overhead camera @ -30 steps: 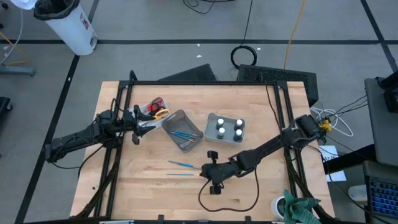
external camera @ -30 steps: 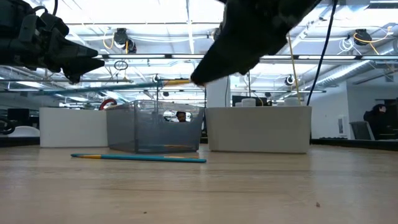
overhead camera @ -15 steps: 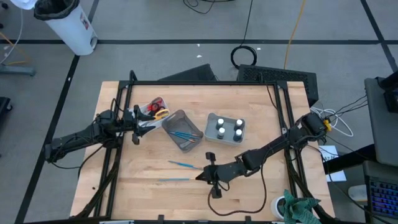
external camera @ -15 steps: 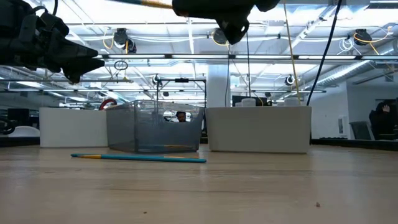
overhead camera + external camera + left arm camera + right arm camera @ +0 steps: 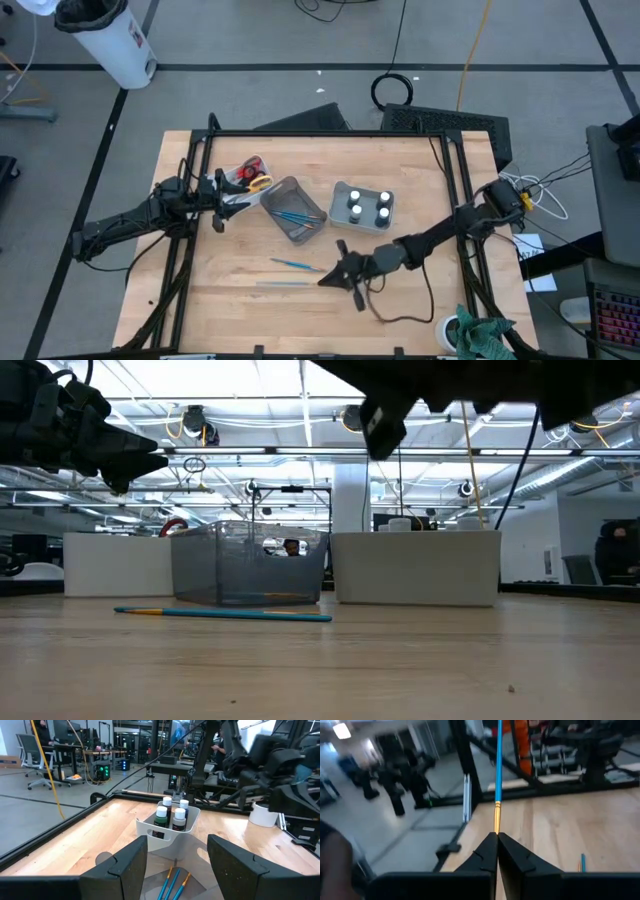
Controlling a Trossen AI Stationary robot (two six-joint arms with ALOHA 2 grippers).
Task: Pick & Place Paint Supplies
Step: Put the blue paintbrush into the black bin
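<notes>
My right gripper point(image 5: 335, 276) hovers over the table's near middle, shut on a thin blue brush point(image 5: 498, 765) that sticks out toward the table's left edge point(image 5: 285, 284). A second teal brush point(image 5: 295, 264) lies flat on the wood, also seen in the low view point(image 5: 220, 613). More brushes lie in the clear bin point(image 5: 293, 208). Dark bottles with white caps stand in the white tray point(image 5: 363, 205). Scissors sit in the white bin point(image 5: 245, 176). My left gripper point(image 5: 222, 196) waits open beside that bin, nothing between its fingers point(image 5: 127, 867). My right gripper pinches the brush at its gold ferrule point(image 5: 496, 826) between its two shut fingertips. The fingers point level toward the table's left side, and the brush runs straight on from them, along their line. The brush is lifted clear of the table, roughly level.
A black frame runs around the tabletop point(image 5: 330, 133). The right arm's cable loops over the wood near the front edge point(image 5: 395, 315). Bare wood lies at the near left point(image 5: 215, 300) and at the far right point(image 5: 420, 170). A cup with a green cloth stands at the near right corner point(image 5: 470, 332).
My right gripper has risen with the brush, which was low over the table beside the other brush. The wrist has tipped up from slanting downward to level, and the brush has gone up out of the low view. The fingers stay shut.
</notes>
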